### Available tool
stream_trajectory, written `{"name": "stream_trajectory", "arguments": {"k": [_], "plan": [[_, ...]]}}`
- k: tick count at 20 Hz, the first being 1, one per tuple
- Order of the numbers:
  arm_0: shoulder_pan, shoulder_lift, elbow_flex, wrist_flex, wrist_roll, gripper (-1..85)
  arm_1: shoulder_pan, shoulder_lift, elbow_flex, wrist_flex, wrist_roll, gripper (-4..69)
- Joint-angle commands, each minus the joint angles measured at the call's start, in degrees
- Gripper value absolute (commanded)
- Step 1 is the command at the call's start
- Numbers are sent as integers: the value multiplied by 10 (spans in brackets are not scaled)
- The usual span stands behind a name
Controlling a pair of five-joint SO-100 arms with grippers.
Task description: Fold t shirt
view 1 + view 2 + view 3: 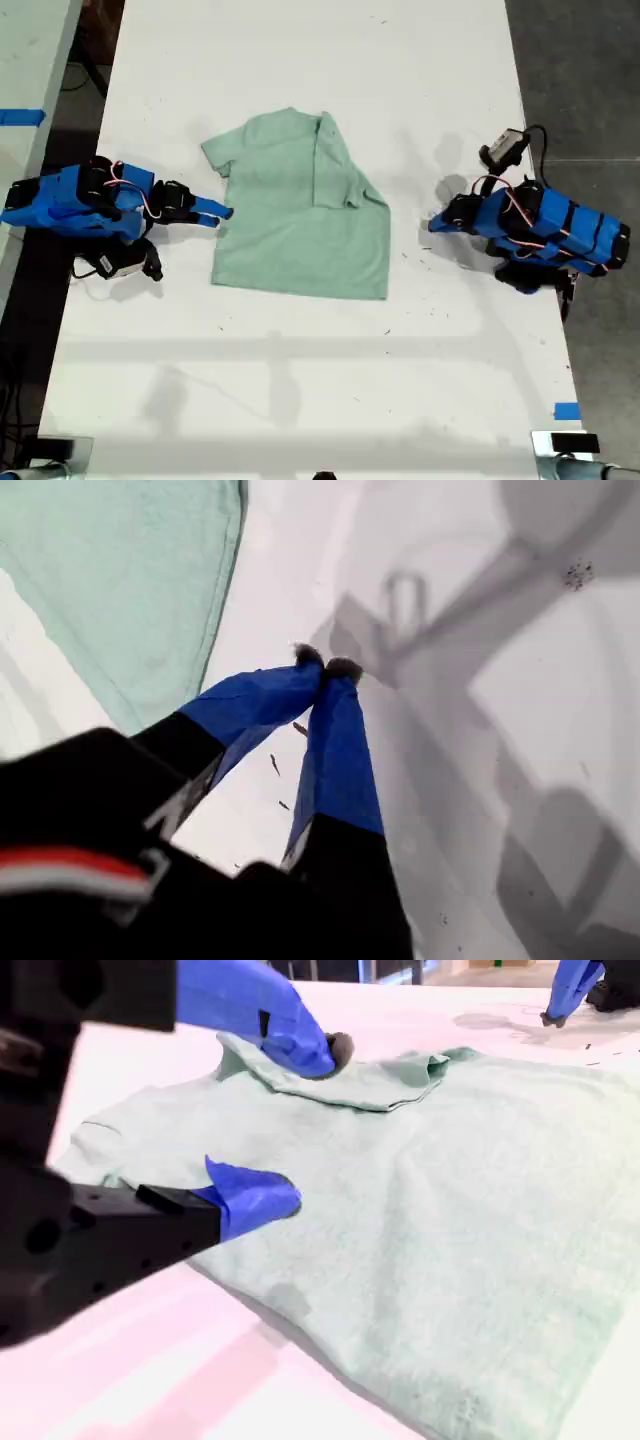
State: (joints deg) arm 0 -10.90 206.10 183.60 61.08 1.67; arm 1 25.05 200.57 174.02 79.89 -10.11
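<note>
Second jaws: your second gripper (pixel 300 1125) stands parted, holding nothing, at the t shirt (pixel 300 215) edge on the exterior view's left
First jaws: your first gripper (pixel 325 668) is clenched on nothing, over bare table (pixel 300 400), apart from the shirt
Shirt: flat mid-table, one side already folded inward
Sleeve contact: upper finger (pixel 290 1035) appears to touch cloth; uncertain
Technique: pinch one layer at the hem, lift low, carry across evenly

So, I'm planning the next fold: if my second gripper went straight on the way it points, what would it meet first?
The t shirt: my second gripper is open at its edge, with cloth lying right ahead. Whether a fingertip touches it is unclear.
</note>
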Motion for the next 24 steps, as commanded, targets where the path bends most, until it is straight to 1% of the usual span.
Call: {"name": "stream_trajectory", "arguments": {"k": [1, 24], "plan": [[-11, 4, 5, -6, -11, 184, -8, 6, 22, 1, 0, 16], [-11, 4, 5, -6, -11, 184, -32, 6, 22, 1, -3, 16]]}}
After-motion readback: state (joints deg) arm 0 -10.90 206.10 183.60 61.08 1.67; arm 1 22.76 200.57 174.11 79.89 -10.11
